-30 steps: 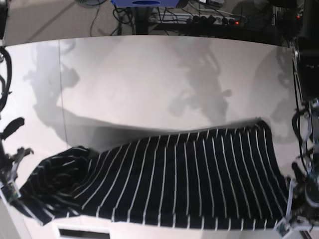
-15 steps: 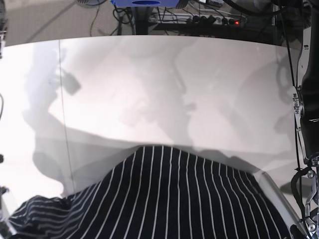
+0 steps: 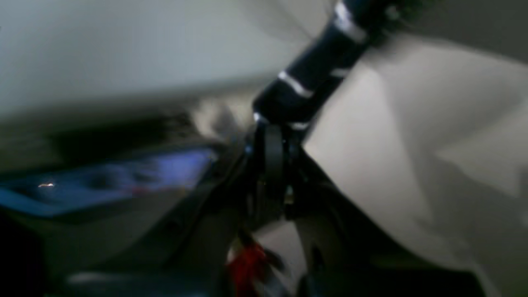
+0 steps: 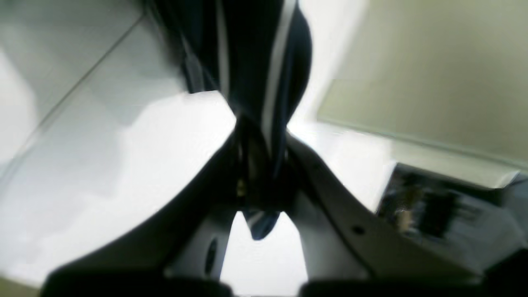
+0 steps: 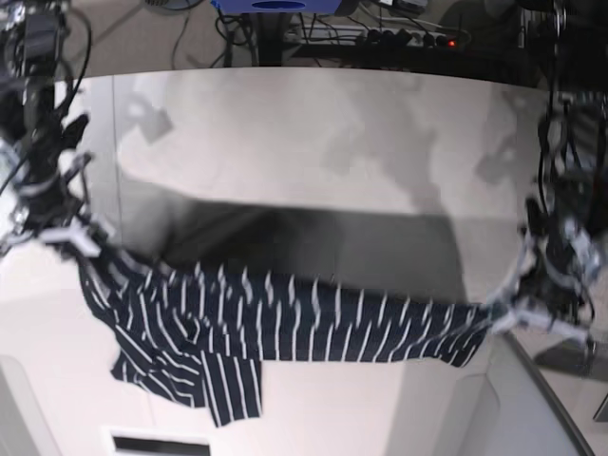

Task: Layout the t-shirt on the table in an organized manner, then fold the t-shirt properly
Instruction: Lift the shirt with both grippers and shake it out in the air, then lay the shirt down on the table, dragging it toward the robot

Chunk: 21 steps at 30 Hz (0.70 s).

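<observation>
While both arms are raised, the t-shirt (image 5: 285, 318) hangs stretched between them above the table (image 5: 313, 142), w/ one sleeve drooping at the lower left of the base view. Right gripper (image 4: 260, 165) is clamped on a bunched striped edge of the cloth; left gripper (image 3: 274, 165) is likewise clamped on a rolled corner. Both wrist views are blurred.
</observation>
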### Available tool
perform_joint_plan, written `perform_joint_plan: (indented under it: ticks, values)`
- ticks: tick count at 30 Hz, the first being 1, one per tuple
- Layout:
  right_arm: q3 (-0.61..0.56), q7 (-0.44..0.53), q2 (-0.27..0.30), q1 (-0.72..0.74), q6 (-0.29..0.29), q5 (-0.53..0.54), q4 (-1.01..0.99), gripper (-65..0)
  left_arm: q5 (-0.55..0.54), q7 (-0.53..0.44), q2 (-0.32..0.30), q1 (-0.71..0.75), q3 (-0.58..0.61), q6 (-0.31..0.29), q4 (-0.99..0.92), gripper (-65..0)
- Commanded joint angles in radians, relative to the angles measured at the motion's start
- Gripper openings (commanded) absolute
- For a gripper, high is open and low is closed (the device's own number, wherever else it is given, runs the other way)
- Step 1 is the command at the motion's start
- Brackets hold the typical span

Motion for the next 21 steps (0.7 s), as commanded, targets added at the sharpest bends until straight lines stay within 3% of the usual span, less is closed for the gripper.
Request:
perform_joint_plan:
  ticks: [1,7,10,12,17,21]
  values:
    - [0.007,0.011,-0.007,-0.022,-0.012,-0.004,0.017,-64.2,0.018,0.004,-0.023,0.027,-0.034,0.009,0.028,-65.0]
    - [0.005,0.011,-0.096,-0.168,-0.012,-0.001,-0.08,-64.2,0.019,-0.078,-0.024,0.365,-0.149,0.01,0.011,-65.0]
    - [0.005,0.011,-0.112,-0.183,-0.012,-0.001,-0.146,-64.2,0.019,-0.122,-0.017,0.461,-0.171,0.013,-0.016,-65.0]
    - [0.005,0.013,-0.115,-0.183,-0.012,-0.001,-0.18,-64.2,0.019,-0.128,-0.014,0.484,-0.171,0.028,-0.05,-65.0]
    - [0.001,0.014,-0.13,-0.194,-0.012,-0.001,-0.192,-64.2,0.012,-0.177,-0.014,0.49,-0.162,0.134,-0.185,-65.0]
    - [-0.004,0.014,-0.15,-0.195,-0.012,-0.001,-0.192,-64.2,0.016,-0.242,0.019,0.475,-0.171,0.146,-0.272,-65.0]
